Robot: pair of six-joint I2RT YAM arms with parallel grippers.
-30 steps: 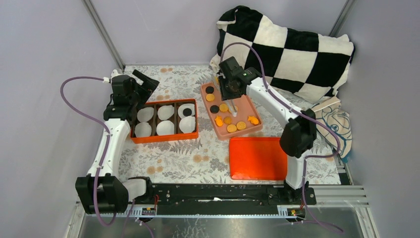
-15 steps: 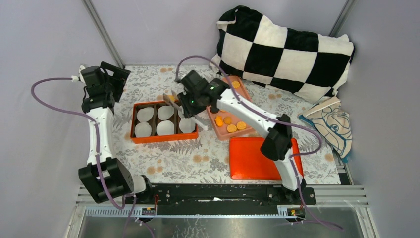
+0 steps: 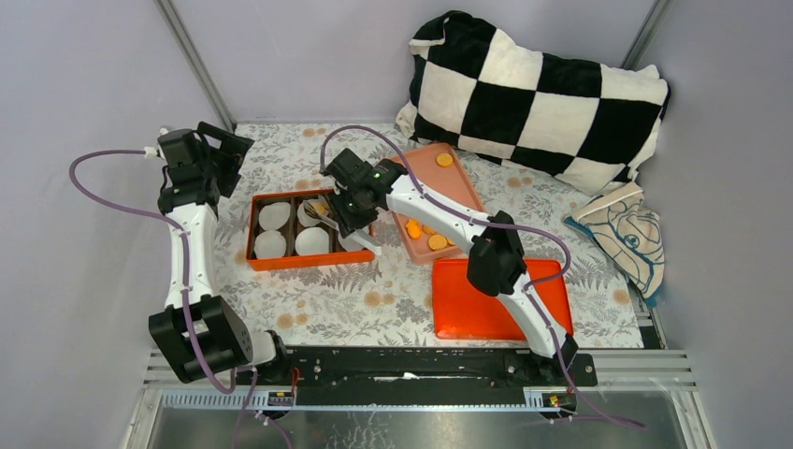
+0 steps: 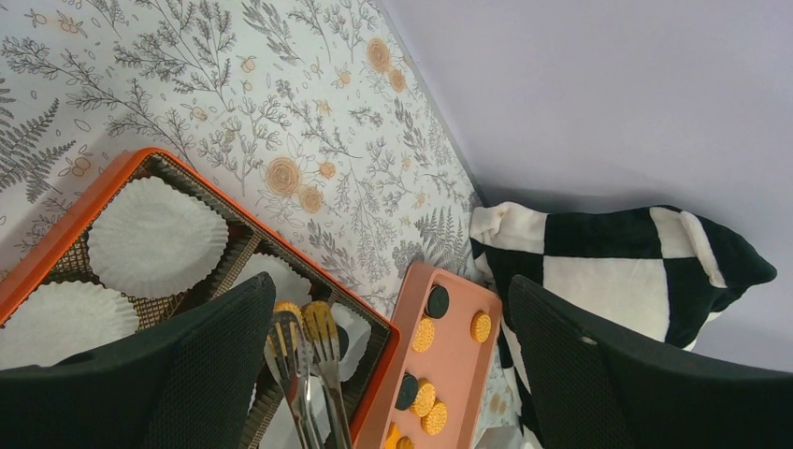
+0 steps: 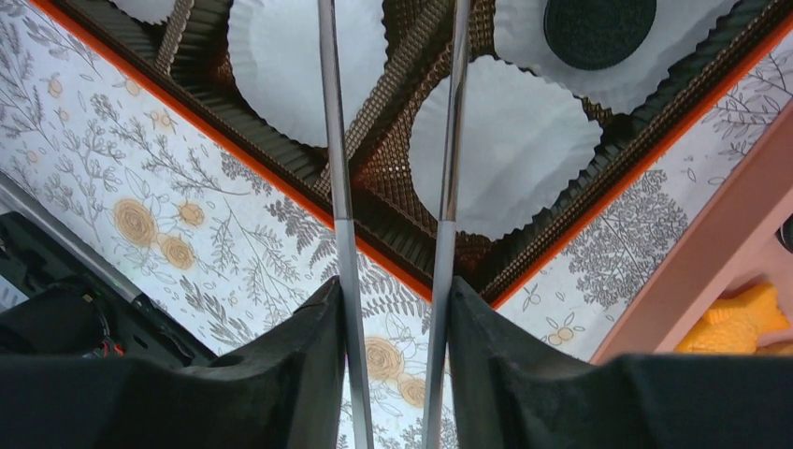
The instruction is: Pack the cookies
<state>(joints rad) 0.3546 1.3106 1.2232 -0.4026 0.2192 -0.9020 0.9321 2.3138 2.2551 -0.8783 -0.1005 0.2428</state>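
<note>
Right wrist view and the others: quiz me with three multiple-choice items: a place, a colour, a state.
1. Where does the black round cookie in the right wrist view lie?
A) in a white paper liner in the orange compartment box
B) on the flat orange lid
C) on the checkered pillow
2. What colour is the rectangular tray under the loose round cookies?
A) blue
B) salmon pink
C) white
3. How is the left tool?
A) shut on metal tongs
B) shut on a cookie
C) open and empty
Answers: 1 A, a liner rings it; 2 B, plain from above; 3 C, it gapes with nothing inside.
</note>
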